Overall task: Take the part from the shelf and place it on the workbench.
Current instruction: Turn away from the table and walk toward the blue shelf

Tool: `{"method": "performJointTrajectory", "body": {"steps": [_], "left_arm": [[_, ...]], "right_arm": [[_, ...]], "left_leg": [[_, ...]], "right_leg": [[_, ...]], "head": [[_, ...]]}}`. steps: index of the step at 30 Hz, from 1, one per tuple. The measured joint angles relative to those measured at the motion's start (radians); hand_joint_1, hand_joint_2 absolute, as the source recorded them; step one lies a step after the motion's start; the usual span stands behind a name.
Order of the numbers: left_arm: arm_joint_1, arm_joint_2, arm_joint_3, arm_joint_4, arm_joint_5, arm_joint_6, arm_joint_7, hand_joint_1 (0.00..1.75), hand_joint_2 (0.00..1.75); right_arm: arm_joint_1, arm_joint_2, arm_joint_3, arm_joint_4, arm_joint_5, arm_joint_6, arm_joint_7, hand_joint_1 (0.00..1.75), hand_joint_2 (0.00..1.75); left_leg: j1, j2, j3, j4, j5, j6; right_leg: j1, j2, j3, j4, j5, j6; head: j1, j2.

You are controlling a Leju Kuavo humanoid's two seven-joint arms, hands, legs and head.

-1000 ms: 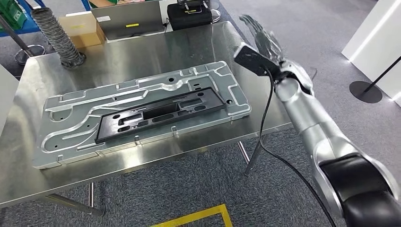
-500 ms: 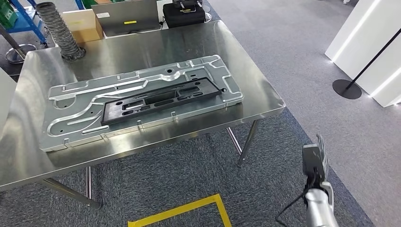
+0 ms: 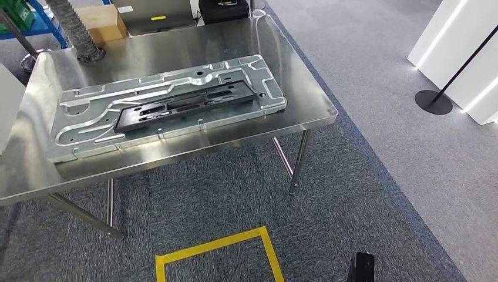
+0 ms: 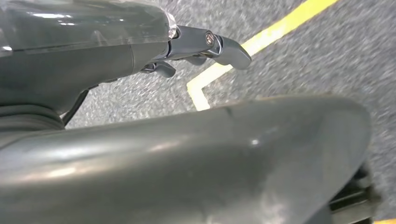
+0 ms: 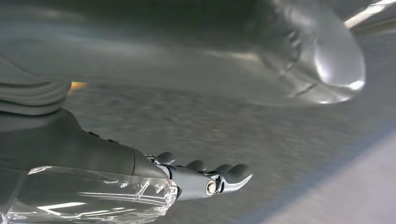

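Note:
A long black plastic part (image 3: 185, 104) lies flat on a silver machined plate (image 3: 82, 132), which rests on the steel workbench (image 3: 305, 108) in the head view. No hand touches it. My left hand (image 4: 205, 44) hangs beside my body above the carpet, its fingers stretched out and holding nothing. In the right wrist view my right hand (image 5: 205, 179) also hangs low over the floor, fingers extended and empty. A dark piece of my right arm (image 3: 361, 269) pokes in at the bottom edge of the head view.
At the bench's far edge stand a ribbed hose (image 3: 79, 32), a cardboard box (image 3: 103, 22), a grey case (image 3: 158, 14) and a black case (image 3: 223, 9). Yellow floor tape (image 3: 217, 247) marks the carpet before the bench. A stanchion base (image 3: 433, 101) and white panels (image 3: 464, 47) stand to the right.
My right arm has dropped from beside the bench's right edge to down by my side. The camera has pulled back, so the bench sits higher and farther in the picture.

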Motion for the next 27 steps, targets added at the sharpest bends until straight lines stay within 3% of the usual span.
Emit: {"method": "performJointTrajectory", "body": {"steps": [1,2,3,4,5,7,9,11,12,13,15,16,17,18,19,20,22,23,25,27], "left_arm": [[-0.001,0.0,-0.001,0.0,-0.005,0.0,0.0,0.0,0.0],[-0.002,0.0,-0.002,0.0,-0.01,0.0,0.0,0.0,0.0],[-0.004,0.0,-0.003,0.0,-0.015,0.0,0.0,0.0,0.0],[-0.007,0.0,-0.005,0.0,-0.02,0.0,0.0,0.0,0.0],[-0.012,-0.001,-0.007,0.0,-0.024,0.001,0.002,0.0,0.0],[-0.025,-0.002,-0.012,0.0,-0.033,0.001,0.006,0.0,0.0],[-0.033,-0.004,-0.021,0.0,-0.039,0.001,0.012,0.0,0.0],[-0.038,-0.005,-0.027,0.0,-0.041,0.003,0.016,0.0,0.0],[-0.041,-0.006,-0.029,0.0,-0.041,0.005,0.017,0.0,0.0],[-0.044,-0.007,-0.031,0.0,-0.042,0.006,0.018,0.0,0.0],[-0.05,-0.01,-0.035,0.0,-0.046,0.008,0.022,0.0,0.0],[-0.052,-0.012,-0.038,0.0,-0.048,0.008,0.025,0.0,0.0],[-0.053,-0.013,-0.041,0.0,-0.049,0.008,0.028,0.0,0.0],[-0.054,-0.014,-0.045,0.0,-0.05,0.005,0.031,0.0,0.0],[-0.056,-0.015,-0.048,0.0,-0.051,0.001,0.033,0.0,0.0],[-0.057,-0.015,-0.051,0.0,-0.052,-0.004,0.036,0.0,0.0],[-0.06,-0.015,-0.054,0.0,-0.053,-0.013,0.04,0.0,0.0],[-0.061,-0.016,-0.055,0.0,-0.053,-0.015,0.042,0.0,0.0],[-0.06,-0.016,-0.055,0.0,-0.05,-0.014,0.046,0.0,0.0],[-0.055,-0.016,-0.055,0.0,-0.048,-0.012,0.047,0.0,0.0]], "right_arm": [[0.005,-0.007,-0.01,0.032,-0.009,0.019,0.031,0.0,0.0],[0.01,-0.017,-0.02,0.067,-0.022,0.039,0.067,0.0,0.0],[0.017,-0.029,-0.03,0.104,-0.041,0.058,0.106,0.0,0.0],[0.022,-0.04,-0.04,0.14,-0.063,0.074,0.149,0.0,0.0],[0.025,-0.051,-0.05,0.175,-0.09,0.087,0.194,0.0,0.0],[0.027,-0.067,-0.075,0.24,-0.143,0.107,0.289,0.0,0.0],[0.026,-0.077,-0.095,0.295,-0.161,0.127,0.362,0.0,0.0],[0.024,-0.08,-0.096,0.339,-0.127,0.156,0.381,0.0,0.0],[0.022,-0.08,-0.089,0.355,-0.101,0.171,0.376,0.0,0.0],[0.019,-0.079,-0.079,0.37,-0.074,0.183,0.367,0.0,0.0],[0.008,-0.075,-0.051,0.392,-0.02,0.196,0.355,0.0,0.0],[-0.001,-0.074,-0.035,0.401,0.004,0.197,0.354,0.0,0.0],[-0.009,-0.073,-0.019,0.408,0.024,0.197,0.358,0.0,0.0],[-0.016,-0.073,-0.004,0.414,0.038,0.194,0.363,0.0,0.0],[-0.022,-0.073,0.008,0.418,0.046,0.189,0.371,0.0,0.0],[-0.027,-0.073,0.019,0.421,0.053,0.184,0.379,0.0,0.0],[-0.034,-0.073,0.035,0.426,0.067,0.172,0.395,0.0,0.0],[-0.036,-0.073,0.043,0.428,0.074,0.168,0.404,0.0,0.0],[-0.034,-0.073,0.055,0.434,0.082,0.161,0.423,0.0,0.0],[-0.03,-0.076,0.059,0.44,0.082,0.154,0.438,0.0,0.0]], "left_leg": [[-0.002,-0.002,0.0,0.047,-0.012,0.002],[-0.004,-0.004,0.014,0.066,0.001,0.004],[-0.007,-0.005,0.043,0.051,0.03,0.008],[-0.011,-0.005,0.088,0.004,0.06,0.013],[-0.016,-0.003,0.145,-0.069,0.071,0.02],[-0.027,0.001,0.238,-0.215,0.055,0.032],[-0.037,0.0,0.261,-0.271,0.043,0.043],[-0.038,-0.003,0.243,-0.274,0.069,0.059],[-0.038,-0.003,0.229,-0.277,0.084,0.067],[-0.037,-0.004,0.214,-0.279,0.101,0.074],[-0.039,-0.006,0.178,-0.278,0.13,0.08],[-0.041,-0.007,0.161,-0.276,0.144,0.08],[-0.042,-0.007,0.143,-0.273,0.157,0.079],[-0.042,-0.007,0.125,-0.27,0.169,0.077],[-0.043,-0.008,0.107,-0.264,0.179,0.074],[-0.043,-0.01,0.089,-0.258,0.19,0.071],[-0.045,-0.014,0.062,-0.245,0.206,0.061],[-0.046,-0.016,0.055,-0.241,0.214,0.055],[-0.045,-0.016,0.048,-0.242,0.233,0.041],[-0.042,-0.017,0.036,-0.233,0.223,0.03]], "right_leg": [[0.004,-0.005,-0.016,0.002,0.011,-0.001],[0.007,-0.011,-0.032,0.005,0.021,-0.002],[0.01,-0.018,-0.046,0.009,0.03,-0.001],[0.011,-0.023,-0.06,0.013,0.038,0.001],[0.012,-0.029,-0.072,0.018,0.046,0.003],[0.011,-0.037,-0.086,0.024,0.064,0.013],[0.007,-0.044,-0.085,0.018,0.085,0.027],[0.001,-0.041,-0.09,0.015,0.086,0.04],[-0.001,-0.035,-0.099,0.031,0.057,0.045],[-0.002,-0.028,-0.113,0.069,0.007,0.048],[-0.003,-0.017,-0.141,0.195,-0.104,0.052],[-0.004,-0.016,-0.149,0.26,-0.132,0.054],[-0.004,-0.015,-0.146,0.303,-0.134,0.055],[-0.005,-0.015,-0.129,0.316,-0.114,0.055],[-0.006,-0.015,-0.094,0.292,-0.084,0.054],[-0.007,-0.013,-0.039,0.233,-0.062,0.051],[-0.004,-0.008,0.081,0.072,-0.071,0.044],[-0.002,-0.006,0.118,0.013,-0.087,0.039],[0.003,-0.007,0.13,-0.026,-0.096,0.026],[0.003,-0.014,0.11,-0.027,-0.074,0.007]], "head": [[0.0,0.0],[0.0,0.0],[0.0,0.0],[0.0,0.0],[0.0,0.0],[0.0,0.0],[0.0,0.0],[0.0,0.0],[0.0,0.0],[0.0,0.0],[0.0,0.0],[0.0,0.0],[0.0,0.0],[0.0,0.0],[0.0,0.0],[0.0,0.0],[0.0,0.0],[0.0,0.0],[0.0,0.0],[0.0,0.0]]}}
